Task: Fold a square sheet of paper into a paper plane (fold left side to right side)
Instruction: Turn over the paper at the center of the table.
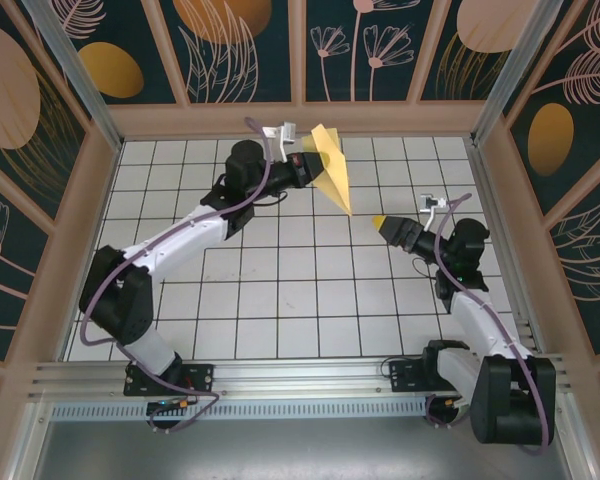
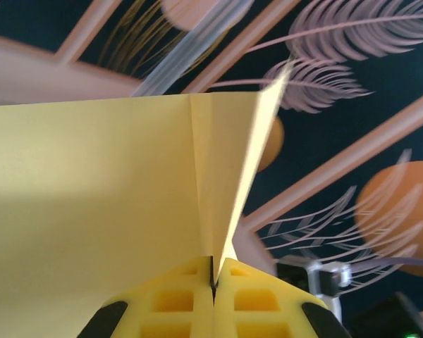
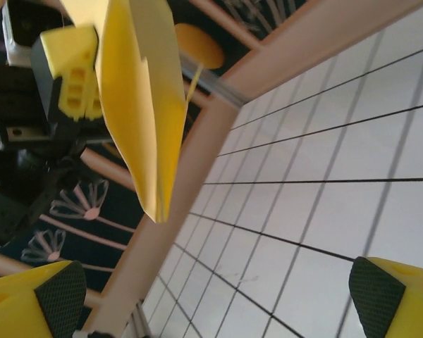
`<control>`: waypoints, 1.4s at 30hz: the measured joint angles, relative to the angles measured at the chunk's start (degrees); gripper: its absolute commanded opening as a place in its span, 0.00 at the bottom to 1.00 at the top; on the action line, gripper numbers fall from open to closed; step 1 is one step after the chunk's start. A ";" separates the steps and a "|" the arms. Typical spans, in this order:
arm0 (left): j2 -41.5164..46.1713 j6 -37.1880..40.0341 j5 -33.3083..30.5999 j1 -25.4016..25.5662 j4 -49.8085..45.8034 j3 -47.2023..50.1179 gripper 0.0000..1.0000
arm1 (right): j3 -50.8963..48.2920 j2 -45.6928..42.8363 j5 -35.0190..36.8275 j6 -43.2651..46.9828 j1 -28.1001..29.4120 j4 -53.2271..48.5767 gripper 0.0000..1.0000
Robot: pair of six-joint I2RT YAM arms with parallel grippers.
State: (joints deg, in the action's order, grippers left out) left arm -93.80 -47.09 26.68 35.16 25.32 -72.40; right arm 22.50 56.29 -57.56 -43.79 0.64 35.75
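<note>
Tiled tabletop (image 1: 280, 290) beneath, patterned walls (image 1: 230, 40) around. Aloft over far centre, paper plane (image 1: 330, 165) pinched in closed left jaws. Wide and empty, right jaws near its tip. Folding judged complete; release or set-down outstanding.

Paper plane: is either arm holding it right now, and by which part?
The left gripper is shut on the paper plane, pinching the folded layers along its centre crease. The right gripper is open, holding nothing.
</note>
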 measured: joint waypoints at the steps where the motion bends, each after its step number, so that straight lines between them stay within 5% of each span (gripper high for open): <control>1: 0.59 -0.44 0.63 0.00 1.14 0.35 0.07 | 0.00 0.02 -0.50 -0.57 1.40 1.57 0.99; 10: 1.18 -4.79 6.58 0.00 6.01 4.24 0.08 | 4.46 6.62 -0.98 -3.58 9.94 10.03 0.98; 17: 1.18 -7.02 9.53 0.00 8.90 4.72 0.08 | 10.08 12.22 -0.79 -4.52 12.24 11.23 0.86; 31: -1.14 -7.48 10.82 0.00 9.14 4.74 0.10 | 12.61 13.53 -0.42 -2.71 12.48 9.51 0.29; 33: -1.49 -7.41 10.78 0.00 8.92 4.74 0.16 | 12.63 13.51 -0.37 -2.27 12.48 8.68 0.21; 38: -1.51 -5.42 9.90 0.00 6.62 4.74 0.51 | 13.42 12.63 0.63 1.03 12.48 3.02 0.09; 42: -0.39 -1.44 5.92 -0.13 0.90 4.76 0.62 | 16.28 11.39 3.08 6.71 12.48 -6.40 0.05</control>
State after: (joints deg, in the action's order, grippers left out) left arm -94.19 -48.53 32.60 35.03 26.22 -67.64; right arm 38.79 67.68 -54.48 -37.08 13.13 29.34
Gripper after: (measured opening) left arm 0.592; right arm 0.076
